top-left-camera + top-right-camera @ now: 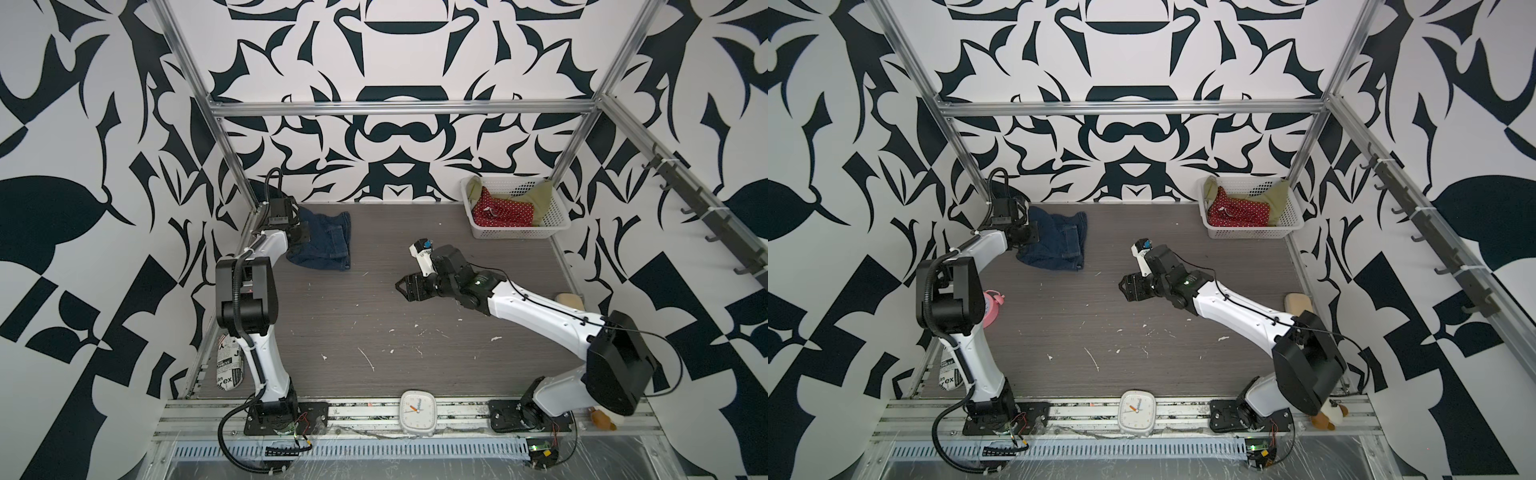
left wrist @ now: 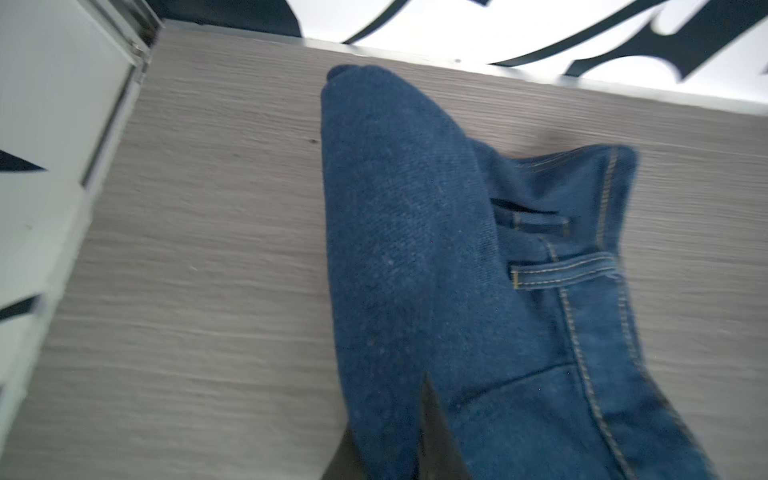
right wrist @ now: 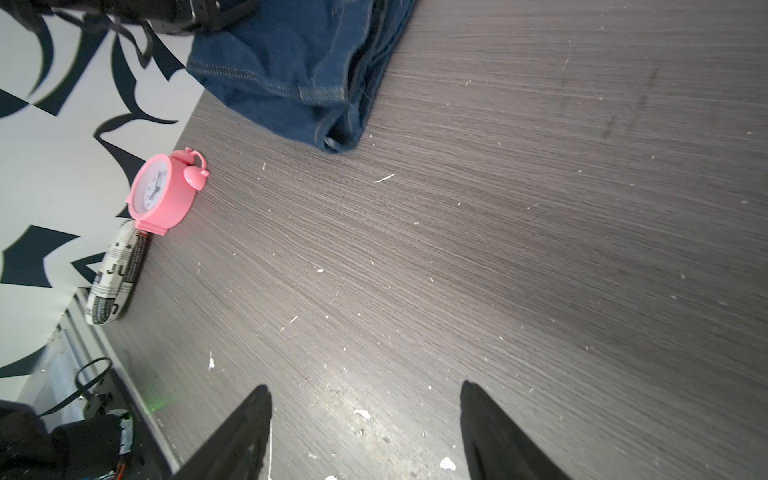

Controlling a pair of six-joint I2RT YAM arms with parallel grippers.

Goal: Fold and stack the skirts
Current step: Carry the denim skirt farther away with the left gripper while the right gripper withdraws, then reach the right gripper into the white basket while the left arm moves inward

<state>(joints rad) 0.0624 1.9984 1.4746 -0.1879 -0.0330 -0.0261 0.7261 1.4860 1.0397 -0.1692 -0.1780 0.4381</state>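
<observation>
While clenching the denim skirt [image 1: 328, 241] in the left gripper [image 1: 300, 236] at the far left corner of the table [image 1: 374, 332], spreads the right gripper [image 1: 402, 286] wide above the middle. Shows red polka-dot skirt [image 1: 505, 214] and olive-green skirt [image 1: 540, 195] in the basket [image 1: 519, 235], far right corner.

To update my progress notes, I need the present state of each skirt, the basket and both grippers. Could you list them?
denim skirt: bunched on the table, far left, one edge gripped.
red dotted skirt: crumpled in the basket, not folded.
green skirt: crumpled in the basket, partly under the red dotted skirt.
basket: upright, holds two skirts.
left gripper: shut on the denim skirt.
right gripper: open, holds nothing.
</observation>
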